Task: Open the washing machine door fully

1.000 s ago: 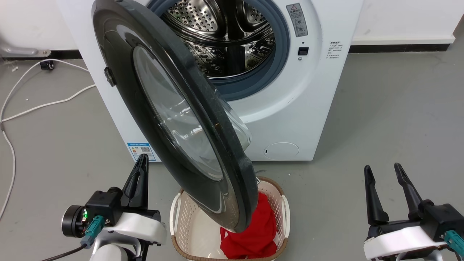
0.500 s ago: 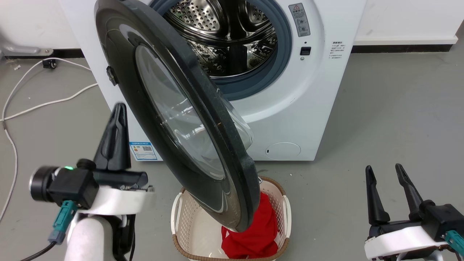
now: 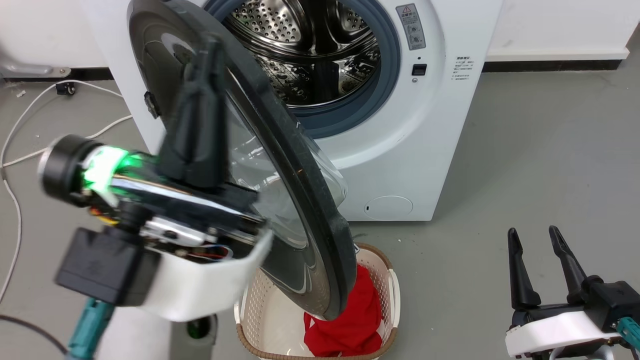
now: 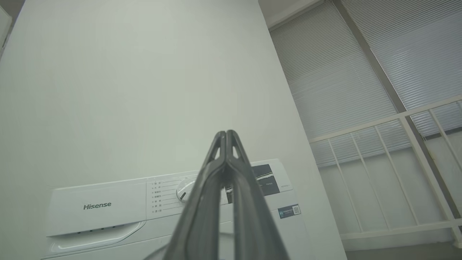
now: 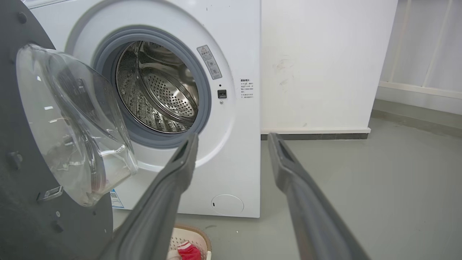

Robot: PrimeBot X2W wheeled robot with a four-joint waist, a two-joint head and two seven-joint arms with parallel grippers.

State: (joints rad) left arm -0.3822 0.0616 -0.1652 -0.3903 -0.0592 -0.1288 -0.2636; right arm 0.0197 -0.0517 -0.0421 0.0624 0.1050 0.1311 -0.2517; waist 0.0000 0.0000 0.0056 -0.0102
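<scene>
Against the wall (image 3: pixel 550 20) stood the white washing machine (image 3: pixel 425 150), drum (image 3: pixel 310 40) exposed; its glossy black door (image 3: pixel 325 250), glass bowl (image 5: pixel 72 119) bulging, hung out from the left edge. The left gripper's (image 3: pixel 212 50) fingers (image 3: pixel 200 125) were pressed together, the right gripper's (image 3: pixel 532 232) spread, empty.

- You see a grey floor (image 3: pixel 525 150) carrying the white washing machine (image 3: pixel 400 150).
- A cream laundry basket (image 3: pixel 394 295) stands just before the machine.
- White cables (image 3: pixel 30 115) trail at the robot's left.
</scene>
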